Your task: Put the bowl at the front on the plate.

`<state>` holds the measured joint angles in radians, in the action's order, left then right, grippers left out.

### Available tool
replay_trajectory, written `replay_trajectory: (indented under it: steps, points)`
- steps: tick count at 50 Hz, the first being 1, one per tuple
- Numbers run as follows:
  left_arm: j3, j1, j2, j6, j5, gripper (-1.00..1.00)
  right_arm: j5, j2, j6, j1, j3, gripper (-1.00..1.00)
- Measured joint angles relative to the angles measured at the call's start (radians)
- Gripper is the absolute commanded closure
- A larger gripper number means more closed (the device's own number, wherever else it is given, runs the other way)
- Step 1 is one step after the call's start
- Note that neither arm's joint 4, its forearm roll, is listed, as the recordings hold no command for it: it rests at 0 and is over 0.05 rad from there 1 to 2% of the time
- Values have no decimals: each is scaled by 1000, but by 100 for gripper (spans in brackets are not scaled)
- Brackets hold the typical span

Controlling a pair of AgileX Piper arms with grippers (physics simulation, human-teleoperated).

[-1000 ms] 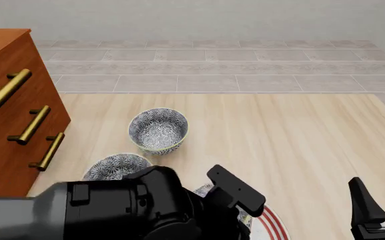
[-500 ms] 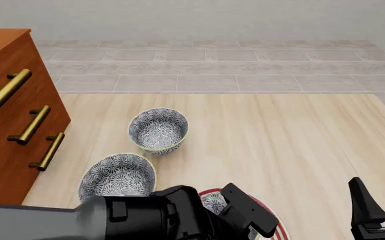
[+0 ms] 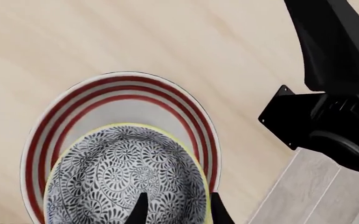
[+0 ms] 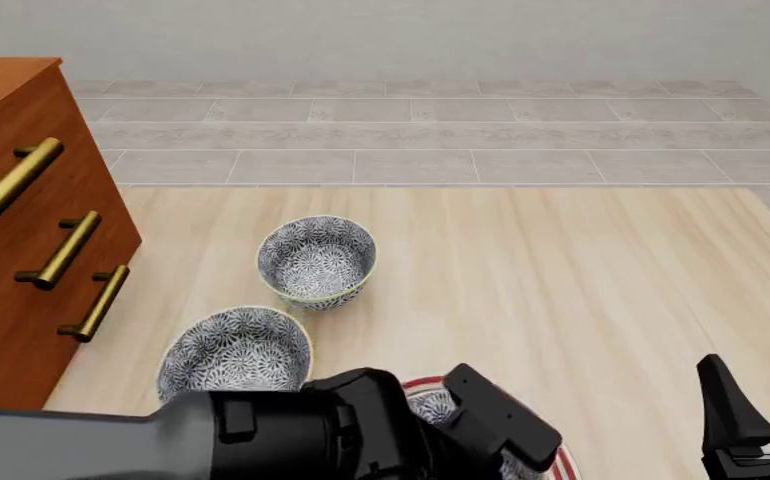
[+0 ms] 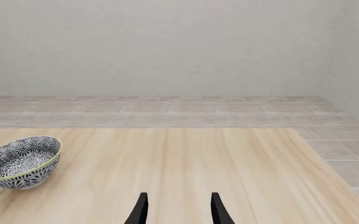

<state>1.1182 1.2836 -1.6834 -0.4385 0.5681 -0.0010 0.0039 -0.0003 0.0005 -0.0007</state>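
Bowl [image 3: 127, 179] sits on plate [image 3: 114, 88], bottom centre of frame; left gripper [image 3: 175, 210] straddles its rim, open; backing away remains.

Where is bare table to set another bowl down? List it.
Free: the table right of the far bowl, up to the right end effector. Crowded: the near-left corner, with the dresser, second bowl, plate and left arm.

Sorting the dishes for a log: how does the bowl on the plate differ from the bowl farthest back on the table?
The bowl on the plate sits on the red-ringed plate, at the left gripper; the far bowl stands free on bare wood, untouched. Both share the grey floral pattern and yellow rim.
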Motion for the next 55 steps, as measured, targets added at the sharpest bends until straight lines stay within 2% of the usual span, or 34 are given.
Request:
replay_trajectory:
  steps: [16, 29, 39, 55]
  points:
    - [70, 22, 33, -29, 68, -100, 0, 0, 0, 0, 0, -100]
    - [57, -10, 126, 5, 113, -100, 0, 0, 0, 0, 0, -100]
    - [-6, -72, 275, 55, 143, -100, 0, 0, 0, 0, 0, -100]
    - [-99, -215, 643, 117, 212, -100, 0, 0, 0, 0, 0, -100]
